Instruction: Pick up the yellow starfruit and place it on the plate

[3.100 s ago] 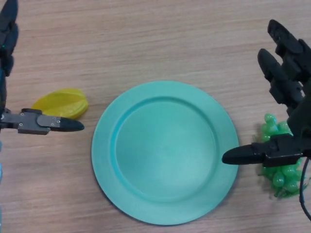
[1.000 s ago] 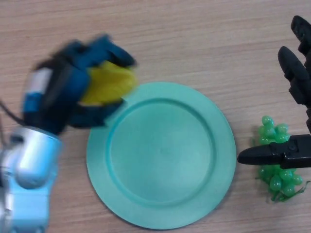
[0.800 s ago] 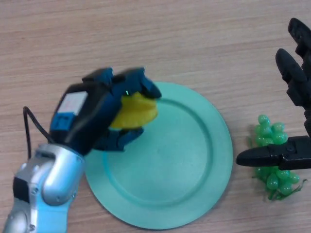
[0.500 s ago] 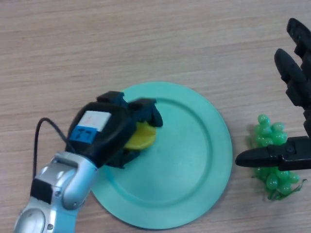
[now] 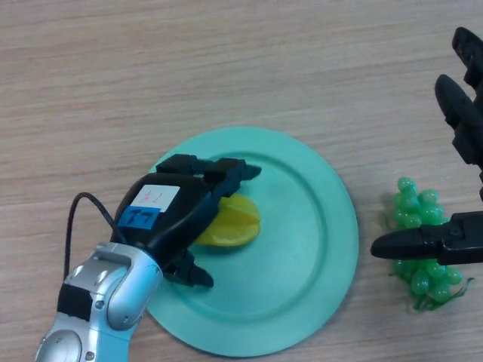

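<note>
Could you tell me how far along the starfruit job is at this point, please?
Nearly done. The yellow starfruit already lies on the green plate. The left hand is over it with its fingers spread rather than curled round it. What is left is drawing that hand away. The right hand idles, open, by the green grapes.
</note>
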You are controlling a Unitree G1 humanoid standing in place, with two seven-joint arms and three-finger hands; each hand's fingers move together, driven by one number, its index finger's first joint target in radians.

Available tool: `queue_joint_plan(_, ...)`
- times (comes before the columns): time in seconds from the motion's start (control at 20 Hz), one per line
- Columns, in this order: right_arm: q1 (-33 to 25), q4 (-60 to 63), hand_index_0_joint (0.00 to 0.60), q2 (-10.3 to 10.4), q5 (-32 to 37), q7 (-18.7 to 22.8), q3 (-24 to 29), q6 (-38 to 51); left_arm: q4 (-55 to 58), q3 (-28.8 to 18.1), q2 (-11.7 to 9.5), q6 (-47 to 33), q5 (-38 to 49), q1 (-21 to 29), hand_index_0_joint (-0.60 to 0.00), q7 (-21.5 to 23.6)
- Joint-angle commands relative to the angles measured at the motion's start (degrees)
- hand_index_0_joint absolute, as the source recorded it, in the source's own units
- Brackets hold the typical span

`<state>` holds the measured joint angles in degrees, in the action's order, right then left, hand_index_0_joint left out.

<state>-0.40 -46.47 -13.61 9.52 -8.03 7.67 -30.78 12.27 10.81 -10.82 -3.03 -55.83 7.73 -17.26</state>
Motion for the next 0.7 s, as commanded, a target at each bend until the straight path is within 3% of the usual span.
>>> queue_joint_plan(0.05, -1.2, -3.5, 0.000, -1.4, 1.2, 0.2, 2.1, 6.0, 5.6, -4.0, -0.7, -2.0, 1.0, 2.8, 0.000, 2.9)
queue_joint_plan(0.25, -1.4, -2.6, 0.000, -1.4, 1.0, -0.1, 1.6, 6.3, 10.5, -9.5, -2.3, 1.5, 14.8, 4.3, 0.000, 6.0)
queue_joint_plan(0.4, -1.9, -1.9, 0.000, -1.7, 1.0, -0.6, 1.6, 6.2, 11.8, -15.1, -4.2, 1.3, 33.2, 3.5, 0.000, 10.8)
queue_joint_plan(0.5, -1.5, -0.6, 0.000, -1.4, 1.1, -1.0, 1.3, 7.6, 11.8, -18.4, -5.9, 0.2, 44.3, 1.0, 0.000, 10.4)
queue_joint_plan(0.6, -1.8, 0.2, 0.000, -1.4, 1.5, -0.7, 1.3, 8.2, 14.2, -21.1, -6.3, 4.0, 51.6, -1.6, 0.000, 8.3)
queue_joint_plan(0.7, -2.1, 1.2, 0.000, -1.5, 1.4, -0.4, 0.7, 8.6, 16.5, -23.7, -5.8, 8.2, 61.1, -2.8, 0.000, 11.8)
